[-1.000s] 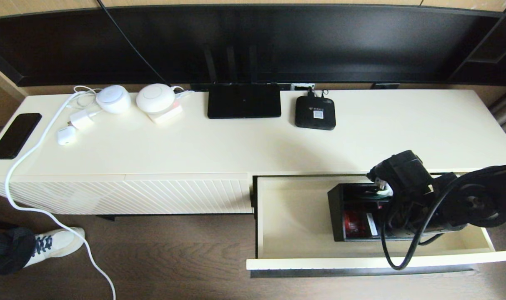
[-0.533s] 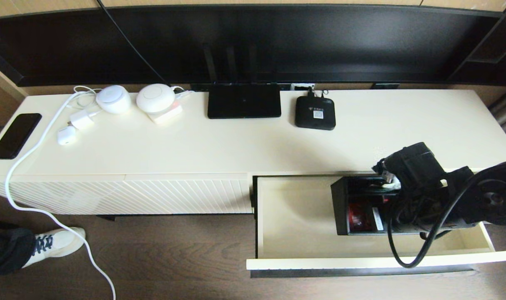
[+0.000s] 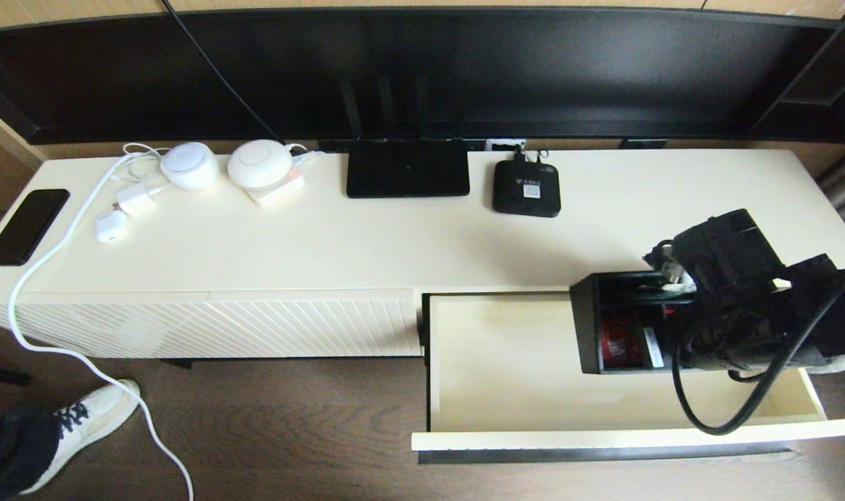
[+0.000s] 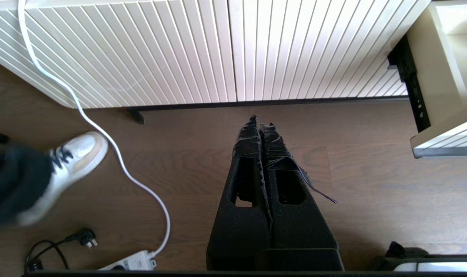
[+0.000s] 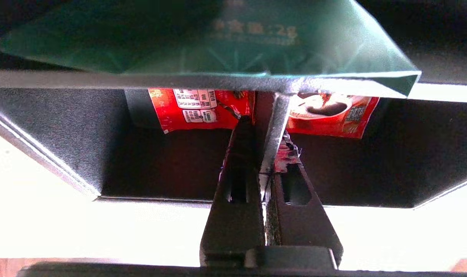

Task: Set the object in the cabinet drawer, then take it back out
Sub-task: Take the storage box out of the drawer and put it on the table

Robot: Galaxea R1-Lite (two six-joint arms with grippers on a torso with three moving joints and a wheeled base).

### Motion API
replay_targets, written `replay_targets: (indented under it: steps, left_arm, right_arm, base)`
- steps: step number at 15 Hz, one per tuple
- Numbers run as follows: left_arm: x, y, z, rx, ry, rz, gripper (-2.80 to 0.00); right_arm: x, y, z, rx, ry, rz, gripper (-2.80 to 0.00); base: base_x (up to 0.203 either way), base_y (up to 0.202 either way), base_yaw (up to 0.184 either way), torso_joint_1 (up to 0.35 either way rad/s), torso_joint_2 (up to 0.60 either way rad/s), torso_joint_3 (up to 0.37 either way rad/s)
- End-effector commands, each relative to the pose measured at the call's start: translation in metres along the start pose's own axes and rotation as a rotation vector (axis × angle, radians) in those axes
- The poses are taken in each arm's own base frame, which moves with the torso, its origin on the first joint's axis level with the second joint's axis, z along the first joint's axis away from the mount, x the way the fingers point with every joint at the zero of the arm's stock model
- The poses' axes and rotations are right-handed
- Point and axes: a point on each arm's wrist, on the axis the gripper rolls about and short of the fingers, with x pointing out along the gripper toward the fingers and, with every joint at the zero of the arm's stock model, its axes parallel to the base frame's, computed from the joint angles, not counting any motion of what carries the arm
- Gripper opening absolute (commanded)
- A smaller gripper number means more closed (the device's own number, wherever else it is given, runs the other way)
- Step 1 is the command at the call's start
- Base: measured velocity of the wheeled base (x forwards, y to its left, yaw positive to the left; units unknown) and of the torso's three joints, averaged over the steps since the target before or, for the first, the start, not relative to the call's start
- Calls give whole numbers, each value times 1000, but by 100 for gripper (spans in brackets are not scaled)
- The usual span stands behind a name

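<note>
The black organizer box (image 3: 589, 327) hangs above the open cream drawer (image 3: 492, 362), its far edge over the cabinet top. Red packets (image 3: 621, 344) show in two compartments. My right gripper (image 5: 265, 130) is shut on a thin divider wall (image 5: 274, 123) inside the box, one finger on each side, with red sachets (image 5: 199, 109) and a green packet (image 5: 218, 42) beyond. In the head view the right arm (image 3: 736, 292) covers the box's right half. My left gripper (image 4: 261, 125) is shut and empty, low over the wooden floor in front of the cabinet.
On the cabinet top stand a black router (image 3: 407, 168), a small black set-top box (image 3: 526, 188), two white round devices (image 3: 259, 163), chargers and a phone (image 3: 26, 226). A white cable (image 3: 53, 334) trails to the floor beside a person's shoe (image 3: 81, 417). The ribbed panel (image 3: 255, 323) is at left.
My right gripper has lifted the organizer box up out of the drawer and carried it back and to the right. The shoe at lower left has shifted.
</note>
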Motion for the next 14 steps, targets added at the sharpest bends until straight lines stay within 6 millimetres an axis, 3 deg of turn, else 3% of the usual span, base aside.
replay_targets:
  steps: [1,5,11,14]
  left_arm:
    - [0,0,0,0,2,0,-280]
    - [0,0,0,0,1,0,-280]
    - [0,0,0,0,2,0,-280]
    - [0,0,0,0,2,0,-280]
  right_arm:
    - [-12,-3,5,12,-42,3,-280]
    - [-19,-6,22,51,-101,5,-280]
    - [-42,-29,59,120,-155,-47,-280]
    - [-50,-35,58,119,-135,-63,-280]
  base:
    - [0,0,0,0,0,0]
    - [0,0,0,0,0,0]
    - [0,0,0,0,0,0]
    - [0,0,0,0,0,0]
